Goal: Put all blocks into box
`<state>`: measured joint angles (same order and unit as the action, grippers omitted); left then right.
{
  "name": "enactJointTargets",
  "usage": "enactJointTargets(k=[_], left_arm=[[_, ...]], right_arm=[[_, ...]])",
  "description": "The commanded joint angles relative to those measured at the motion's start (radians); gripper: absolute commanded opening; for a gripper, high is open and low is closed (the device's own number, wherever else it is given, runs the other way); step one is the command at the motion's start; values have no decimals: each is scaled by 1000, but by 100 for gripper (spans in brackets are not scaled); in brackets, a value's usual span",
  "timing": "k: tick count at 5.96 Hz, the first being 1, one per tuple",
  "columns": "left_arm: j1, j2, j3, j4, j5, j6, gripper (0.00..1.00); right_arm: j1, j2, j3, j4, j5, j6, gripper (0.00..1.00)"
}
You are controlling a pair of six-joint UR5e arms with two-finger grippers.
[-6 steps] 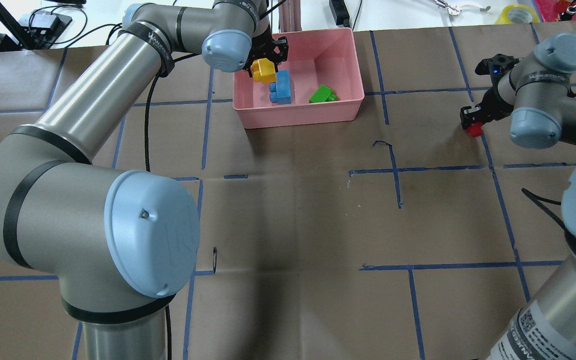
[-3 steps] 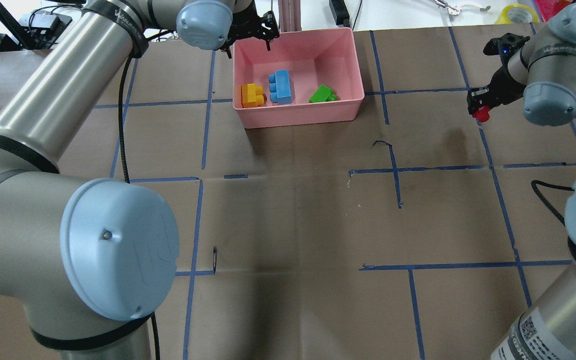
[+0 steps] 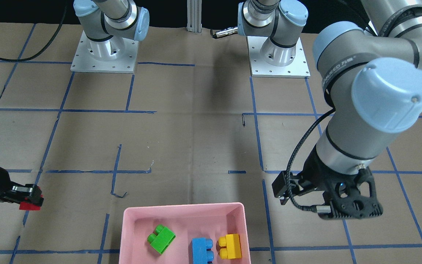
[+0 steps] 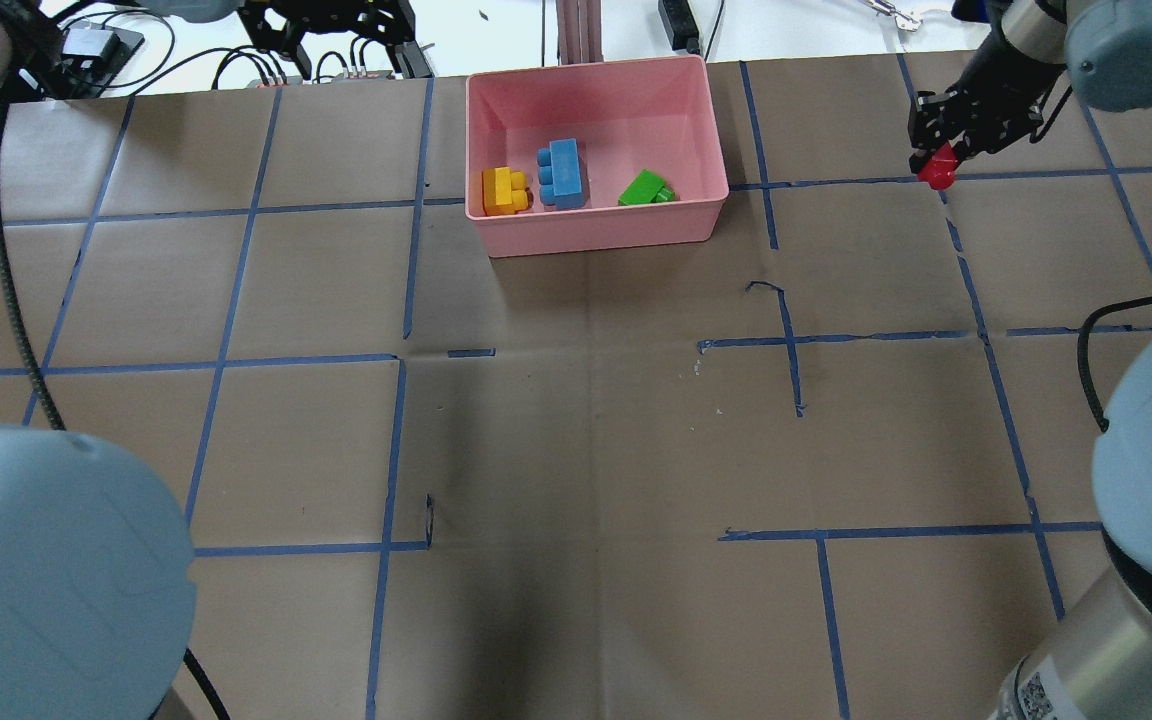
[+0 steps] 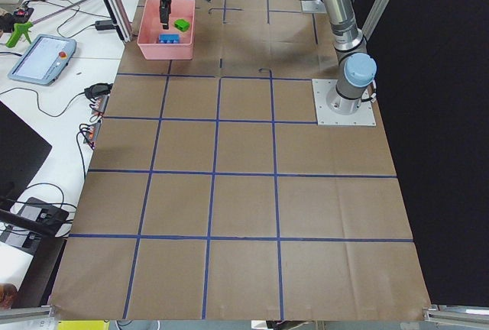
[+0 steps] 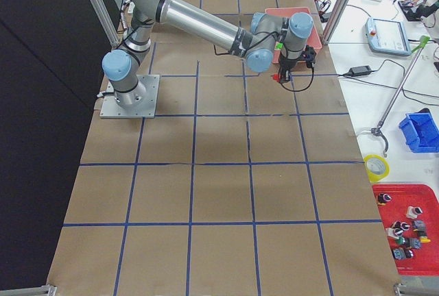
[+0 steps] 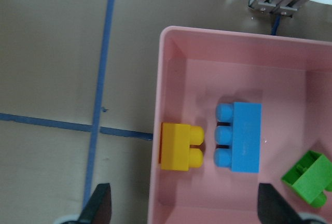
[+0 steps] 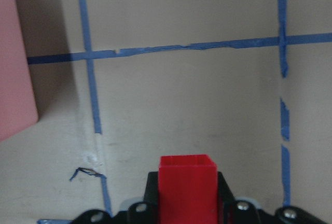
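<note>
While three of the blocks already lie in the pink box [image 4: 596,238], the yellow block [image 4: 503,190], the blue block [image 4: 564,173] and the green block [image 4: 646,188], the small red block [image 4: 936,173] is the one left out. It sits clamped between the jaws of the right gripper [image 4: 939,160]. From where I stand it looks lifted clear of the table [image 4: 576,430] and well off to the box's right.

The left gripper [image 3: 350,207] hangs just beside the box on the other side. Its jaws are spread wide and hold nothing.

So the job now, I'd say, is the carry and the drop. The right arm wants to travel across high enough that the red block clears the rounded rim. It should stop over bare floor, and the stretch behind the green block looks roomiest. Lowering before letting go would help, since a light brick dropped from height may bounce off the others or hop the wall. The left arm is best kept where it is, out of the way.
</note>
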<state>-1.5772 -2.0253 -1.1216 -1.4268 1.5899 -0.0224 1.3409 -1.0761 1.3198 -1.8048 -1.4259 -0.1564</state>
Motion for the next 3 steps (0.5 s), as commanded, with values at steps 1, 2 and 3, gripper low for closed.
enactJointTargets(k=[1,2,3], left_arm=[[28,200,-223,6,-8,62,99],[32,288,-292,6,-7,126,99],[34,345,-332,-3,-11,131,99]], right_arm=[[130,13,-73,30,172,232,6],[180,45,-73,-81,235,361,5],[232,108,-73,-260,235,417,6]])
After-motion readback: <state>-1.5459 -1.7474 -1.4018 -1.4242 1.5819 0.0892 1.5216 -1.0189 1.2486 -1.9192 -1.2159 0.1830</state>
